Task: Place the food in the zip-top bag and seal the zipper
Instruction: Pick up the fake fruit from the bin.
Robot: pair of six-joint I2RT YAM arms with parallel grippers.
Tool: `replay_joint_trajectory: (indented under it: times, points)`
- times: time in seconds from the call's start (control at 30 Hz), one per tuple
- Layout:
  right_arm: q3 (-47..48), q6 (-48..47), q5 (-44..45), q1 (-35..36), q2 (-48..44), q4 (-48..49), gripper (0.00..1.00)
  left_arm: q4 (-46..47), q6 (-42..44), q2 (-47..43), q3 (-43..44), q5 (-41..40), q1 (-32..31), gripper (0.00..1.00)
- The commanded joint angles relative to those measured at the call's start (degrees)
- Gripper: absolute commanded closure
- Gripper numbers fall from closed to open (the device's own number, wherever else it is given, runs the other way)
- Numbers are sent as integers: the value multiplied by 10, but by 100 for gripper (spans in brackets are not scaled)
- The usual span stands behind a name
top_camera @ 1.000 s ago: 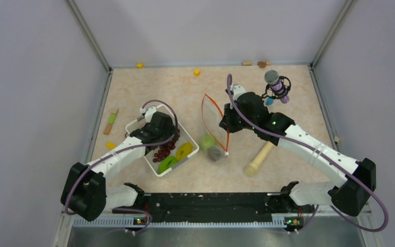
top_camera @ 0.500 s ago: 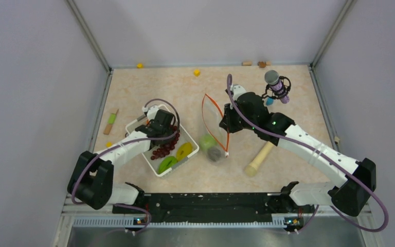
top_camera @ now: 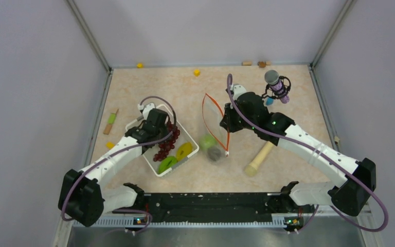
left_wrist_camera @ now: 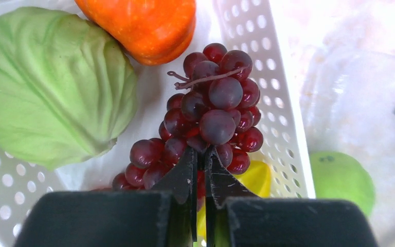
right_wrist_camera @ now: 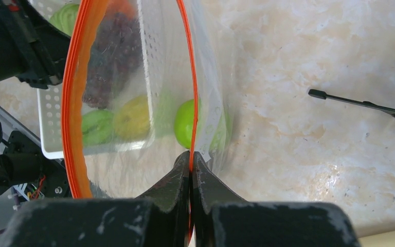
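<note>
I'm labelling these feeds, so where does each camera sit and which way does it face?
Top external: above and behind the bases, facing down at the table; both arms show.
Left wrist: on the left arm, facing down into the basket; left gripper pinches the grape bunch.
Right wrist: on the right arm, facing the open bag; right gripper pinches the zipper.
Shared: both wrist views show the green apple.

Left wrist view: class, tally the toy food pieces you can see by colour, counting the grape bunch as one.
Green: 2, the leafy piece and the apple
Orange: 1, the orange piece
Dark red: 1, the grape bunch
Yellow: 1, the yellow piece
Total: 5
</note>
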Motion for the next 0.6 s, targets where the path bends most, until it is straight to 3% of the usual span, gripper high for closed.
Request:
replay_joint_trajectory:
  times: [0.0,0.27,0.57]
  points:
    - [0,-7,10,-3,-2,12,100,14,30,-78,13,17,-1,100]
    - [1,-5,3,-3,-1,12,100,25,79,-182,44,39,0,100]
    - [0,-6,2,-3,0,13,100,141,143,-221,87,208,0,100]
